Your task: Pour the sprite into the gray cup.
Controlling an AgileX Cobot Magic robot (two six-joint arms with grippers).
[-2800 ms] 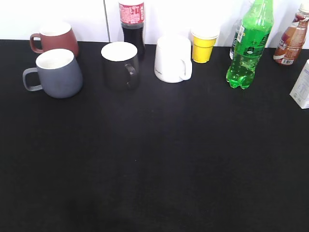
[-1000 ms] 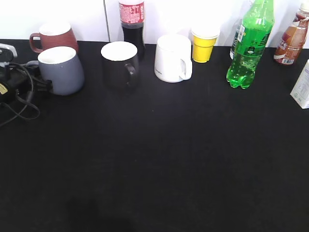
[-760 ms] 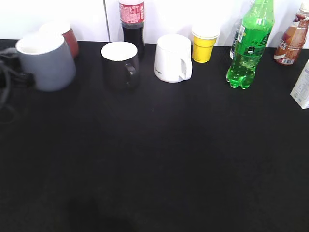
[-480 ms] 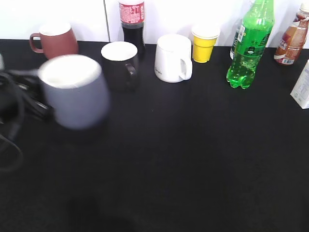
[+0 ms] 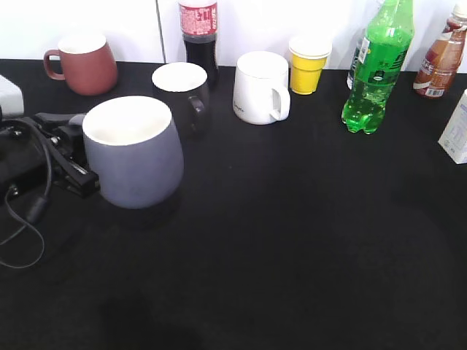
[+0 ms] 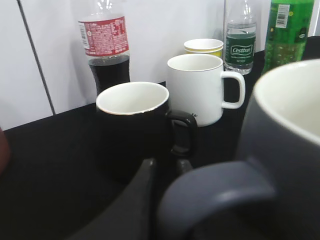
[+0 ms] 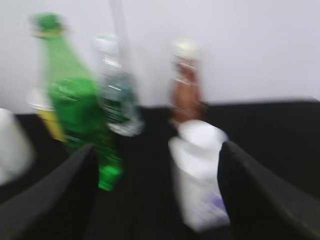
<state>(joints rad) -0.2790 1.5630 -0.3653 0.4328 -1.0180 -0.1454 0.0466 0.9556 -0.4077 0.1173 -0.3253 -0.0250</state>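
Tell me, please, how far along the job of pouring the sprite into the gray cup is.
Early. Done: the left gripper has hold of the gray cup by its handle, well forward of the row of mugs. In hand: the right gripper is open, facing the sprite, which stands capped by the wall. Left: gripping, opening and pouring; the cup's inside looks empty.

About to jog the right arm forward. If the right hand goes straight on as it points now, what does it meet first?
Probably the white carton, centred between the open fingers. The sprite stands left of that line. The right wrist view is blurred, so depth is uncertain.
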